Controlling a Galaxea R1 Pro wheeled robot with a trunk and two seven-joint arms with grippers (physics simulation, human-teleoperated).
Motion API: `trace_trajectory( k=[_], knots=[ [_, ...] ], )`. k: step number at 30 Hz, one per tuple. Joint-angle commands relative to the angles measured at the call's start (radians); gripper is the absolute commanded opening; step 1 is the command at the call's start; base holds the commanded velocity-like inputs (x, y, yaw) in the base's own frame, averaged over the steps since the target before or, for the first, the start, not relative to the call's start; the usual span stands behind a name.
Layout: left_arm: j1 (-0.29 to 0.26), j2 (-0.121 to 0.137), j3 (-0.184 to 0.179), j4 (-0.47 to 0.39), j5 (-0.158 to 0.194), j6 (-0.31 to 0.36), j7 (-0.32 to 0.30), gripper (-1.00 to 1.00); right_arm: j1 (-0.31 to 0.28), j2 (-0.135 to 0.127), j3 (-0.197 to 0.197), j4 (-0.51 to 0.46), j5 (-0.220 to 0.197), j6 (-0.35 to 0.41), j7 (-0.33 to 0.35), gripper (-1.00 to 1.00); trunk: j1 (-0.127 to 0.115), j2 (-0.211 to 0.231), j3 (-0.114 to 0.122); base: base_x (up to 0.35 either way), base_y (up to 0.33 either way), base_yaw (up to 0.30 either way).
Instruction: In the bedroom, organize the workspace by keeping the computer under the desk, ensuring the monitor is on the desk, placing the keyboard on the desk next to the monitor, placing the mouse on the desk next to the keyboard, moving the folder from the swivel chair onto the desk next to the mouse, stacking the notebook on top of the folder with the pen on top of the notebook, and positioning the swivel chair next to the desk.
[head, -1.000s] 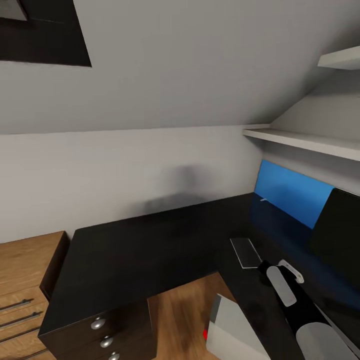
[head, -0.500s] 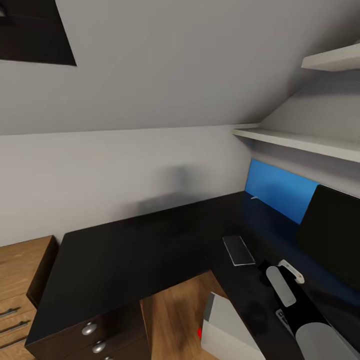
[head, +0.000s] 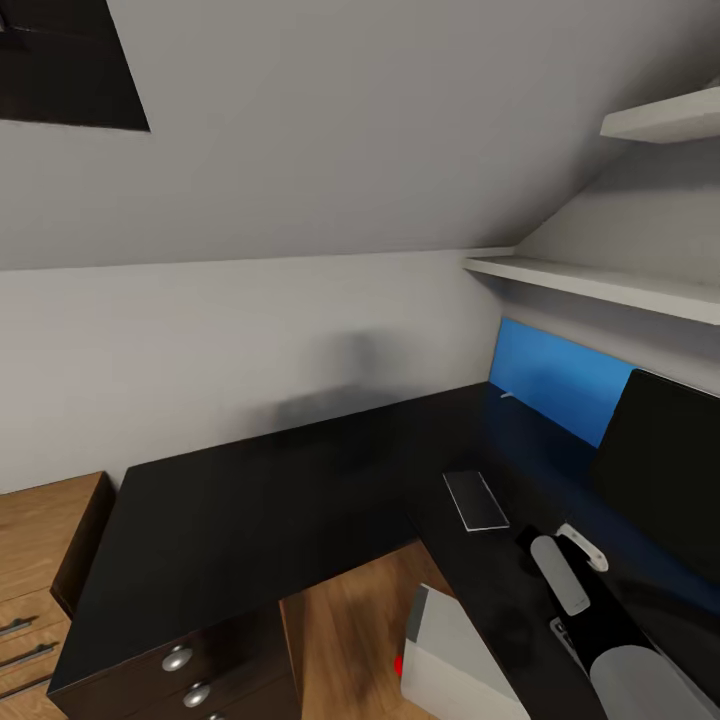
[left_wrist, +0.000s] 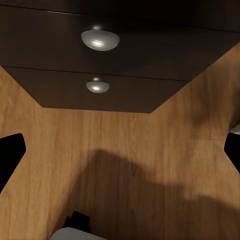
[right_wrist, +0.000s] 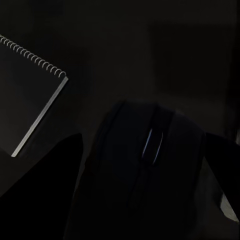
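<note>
The black-topped desk (head: 260, 500) fills the middle of the head view, its blue back panel (head: 550, 385) at the right. The monitor (head: 665, 465) stands on it at the far right. A spiral notebook (head: 476, 500) (right_wrist: 30, 95) lies on the desk. My right gripper (right_wrist: 145, 150) hangs just over the desktop beside the notebook, open over the black mouse (right_wrist: 150, 165). A sliver of the keyboard (head: 562, 636) shows beside my right arm (head: 565, 575). The grey computer (head: 445, 660) stands on the floor under the desk. A thin white pen (head: 508, 396) lies by the blue panel. My left gripper (left_wrist: 120, 145) is open over the floor.
The desk's black drawer unit (head: 190, 670) with round silver knobs (left_wrist: 100, 39) is at lower left, close in front of my left gripper. A light-wood cabinet (head: 30, 560) stands beyond it. White shelves (head: 600, 282) run along the right wall under the sloped ceiling.
The camera turned right in the first half second, shifting the whole scene left. Since then it has held still, and the right arm has barely moved.
</note>
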Motion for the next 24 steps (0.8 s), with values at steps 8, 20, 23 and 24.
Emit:
trace_trajectory(
  k=[8,20,23,24],
  knots=[
    [0.000,-0.001,0.001,-0.008,0.013,0.002,0.003,1.00,-0.005,0.000,0.002,0.059,0.000,0.007,-0.014,-1.00,0.000,-0.001,-0.001,0.000,0.000,0.000],
    [0.000,-0.002,0.001,-0.010,0.013,0.002,0.007,1.00,-0.008,0.000,0.004,0.098,0.011,0.006,-0.018,-1.00,0.027,-0.050,-0.023,0.000,0.000,0.000],
    [0.000,-0.002,0.001,-0.010,0.013,0.002,0.007,1.00,-0.008,-0.001,0.004,0.098,0.011,0.005,-0.018,-1.00,0.039,-0.071,-0.033,0.000,0.000,0.000],
    [0.000,-0.002,0.001,-0.010,0.013,0.002,0.007,1.00,-0.008,-0.001,0.004,0.098,0.012,0.005,-0.018,-1.00,0.042,-0.078,-0.036,0.000,0.000,0.000]
  ],
)
